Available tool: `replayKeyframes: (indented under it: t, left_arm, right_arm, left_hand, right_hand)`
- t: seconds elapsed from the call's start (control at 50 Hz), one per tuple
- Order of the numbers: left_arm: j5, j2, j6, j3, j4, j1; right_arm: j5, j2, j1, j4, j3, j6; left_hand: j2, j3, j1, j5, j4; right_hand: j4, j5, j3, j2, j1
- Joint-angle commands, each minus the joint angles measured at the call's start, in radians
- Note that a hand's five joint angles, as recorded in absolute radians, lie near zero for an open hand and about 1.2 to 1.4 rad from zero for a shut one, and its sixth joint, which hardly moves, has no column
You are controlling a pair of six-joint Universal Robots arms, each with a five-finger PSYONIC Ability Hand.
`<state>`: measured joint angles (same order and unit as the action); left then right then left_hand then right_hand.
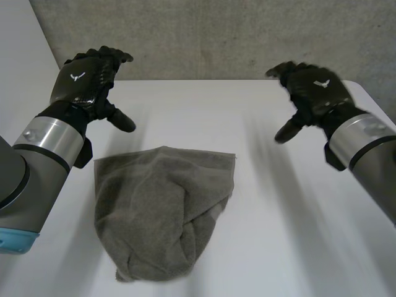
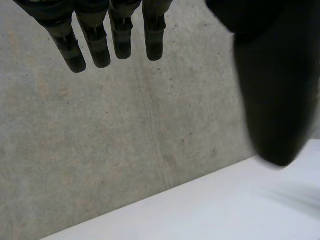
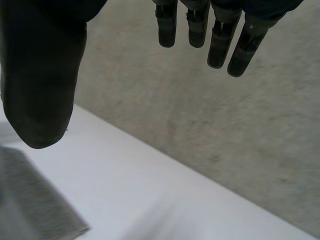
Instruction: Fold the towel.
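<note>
Towel [image 1: 162,213] lies rumpled on table [image 1: 291,235], nearer left hand [image 1: 85,80]. Both hands raised, wide open, holding nothing; right hand [image 1: 314,91] well apart. Fold looks unstarted; next, reach down, pinch far corners

towel [image 1: 158,210]: plain grey-brown | surface [image 1: 278,235]: white | left hand [image 1: 86,77], right hand [image 1: 315,93]: black, small white emblem on each | wall [image 1: 216,31] beyond towel: mottled grey | left arm [image 1: 43,148]: grey, light-blue cap
</note>
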<state>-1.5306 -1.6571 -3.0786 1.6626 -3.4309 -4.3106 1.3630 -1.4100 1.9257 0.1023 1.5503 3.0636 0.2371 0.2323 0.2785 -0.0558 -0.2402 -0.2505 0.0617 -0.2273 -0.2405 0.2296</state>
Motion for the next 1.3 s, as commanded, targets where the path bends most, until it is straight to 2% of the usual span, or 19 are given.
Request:
replayKeyframes:
  t: [0.02, 0.4, 0.42, 0.44, 0.46, 0.48, 0.52, 0.54, 0.56, 0.58, 0.6, 0.9, 1.04, 1.14, 1.16, 1.18, 1.2, 1.22, 1.3]
  left_arm:
    - [0.001, 0.000, -0.034, 0.022, 0.015, -0.021]
    - [0.001, -0.009, -0.034, 0.052, 0.002, -0.040]
    - [0.003, -0.007, -0.035, 0.054, 0.004, -0.040]
    - [0.003, -0.007, -0.035, 0.055, 0.004, -0.040]
    - [0.003, -0.007, -0.035, 0.055, 0.004, -0.040]
    - [0.003, -0.007, -0.035, 0.061, 0.003, -0.040]
    - [0.004, -0.007, -0.035, 0.063, 0.002, -0.040]
    - [0.007, -0.007, -0.035, 0.066, 0.002, -0.040]
    - [0.018, -0.012, -0.037, 0.066, 0.002, -0.038]
    - [0.018, -0.012, -0.037, 0.066, 0.002, -0.038]
    - [0.030, -0.015, -0.037, 0.059, 0.002, -0.038]
    - [0.063, -0.016, -0.035, 0.062, 0.012, -0.055]
    - [0.053, -0.016, -0.034, 0.052, 0.010, -0.064]
    - [0.049, -0.016, -0.034, 0.052, 0.010, -0.100]
    - [0.050, -0.016, -0.034, 0.051, 0.010, -0.107]
    - [0.050, -0.016, -0.034, 0.051, 0.010, -0.110]
    - [0.050, -0.016, -0.034, 0.051, 0.010, -0.110]
    - [0.050, -0.016, -0.035, 0.049, 0.012, -0.110]
    - [0.050, -0.016, -0.035, 0.049, 0.015, -0.110]
  right_arm:
    - [-0.018, 0.068, 0.113, -0.044, 0.004, -0.003]
    - [0.033, 0.548, 0.291, -0.050, -0.219, -0.069]
    - [0.044, 0.554, 0.291, -0.052, -0.229, -0.069]
    - [0.047, 0.551, 0.291, -0.052, -0.237, -0.065]
    - [0.047, 0.551, 0.291, -0.052, -0.237, -0.065]
    - [0.045, 0.540, 0.291, -0.047, -0.243, -0.057]
    - [0.041, 0.516, 0.292, -0.043, -0.246, -0.055]
    - [0.036, 0.479, 0.291, -0.039, -0.251, -0.055]
    - [0.036, 0.479, 0.291, -0.039, -0.251, -0.055]
    - [0.036, 0.439, 0.289, -0.038, -0.268, -0.054]
    - [0.036, 0.401, 0.288, -0.035, -0.297, -0.051]
    - [-0.011, 0.024, 0.277, -0.030, -0.365, 0.043]
    - [-0.065, 0.071, 0.292, -0.084, -0.211, 0.003]
    - [-0.091, 0.183, 0.343, -0.257, -0.113, -0.210]
    - [-0.093, 0.207, 0.402, -0.301, -0.090, -0.295]
    - [-0.090, 0.212, 0.447, -0.317, -0.069, -0.352]
    - [-0.090, 0.212, 0.447, -0.317, -0.068, -0.353]
    - [-0.081, 0.207, 0.472, -0.305, -0.059, -0.371]
    - [-0.062, 0.169, 0.429, -0.257, -0.068, -0.338]
  left_hand:
    - [-0.059, -0.058, -0.100, 0.052, 0.066]
    - [-0.059, -0.058, -0.100, 0.052, 0.066]
    - [-0.053, -0.058, -0.094, 0.046, 0.066]
    - [-0.033, -0.058, -0.074, 0.026, 0.066]
    - [-0.032, -0.058, -0.074, 0.026, 0.066]
    - [0.000, -0.058, -0.042, -0.006, 0.066]
    - [0.047, -0.058, 0.005, -0.054, 0.066]
    - [0.259, -0.058, 0.218, -0.266, 0.066]
    - [0.781, -0.058, 0.740, -0.788, 0.066]
    - [0.787, -0.058, 0.745, -0.793, 0.066]
    - [1.155, -0.058, 1.114, -1.162, 0.066]
    - [1.159, -0.058, 1.118, -1.166, 0.066]
    - [1.159, -0.058, 1.118, -1.166, 0.066]
    - [1.159, -0.058, 1.118, -1.166, 0.066]
    - [0.918, -0.058, 0.877, -0.925, 0.066]
    - [0.625, -0.058, 0.584, -0.632, 0.066]
    - [0.622, -0.058, 0.581, -0.629, 0.066]
    - [0.401, -0.058, 0.360, -0.408, 0.066]
    - [0.253, -0.058, 0.211, -0.259, 0.066]
  right_hand:
    - [0.076, -0.062, 0.053, 0.066, -0.055]
    - [0.076, -0.062, 0.053, 0.066, -0.055]
    - [0.076, 0.128, 0.053, -0.124, 0.134]
    - [0.076, 0.590, 0.053, -0.586, 0.596]
    - [0.076, 0.594, 0.053, -0.590, 0.601]
    - [0.076, 1.060, 0.053, -1.055, 1.066]
    - [0.076, 1.159, 0.053, -1.155, 1.166]
    - [0.076, 1.160, 0.053, -1.156, 1.167]
    - [0.076, 1.160, 0.053, -1.156, 1.167]
    - [0.076, 1.160, 0.053, -1.156, 1.167]
    - [0.076, 1.160, 0.053, -1.156, 1.167]
    - [0.076, 1.160, 0.053, -1.156, 1.167]
    - [0.076, 1.160, 0.053, -1.156, 1.167]
    - [0.076, 1.160, 0.053, -1.156, 1.167]
    - [0.076, 1.054, 0.053, -1.049, 1.060]
    - [0.076, 0.532, 0.053, -0.528, 0.539]
    - [0.076, 0.527, 0.053, -0.523, 0.534]
    - [0.076, -0.062, 0.053, 0.066, -0.055]
    - [0.076, -0.062, 0.053, 0.066, -0.055]
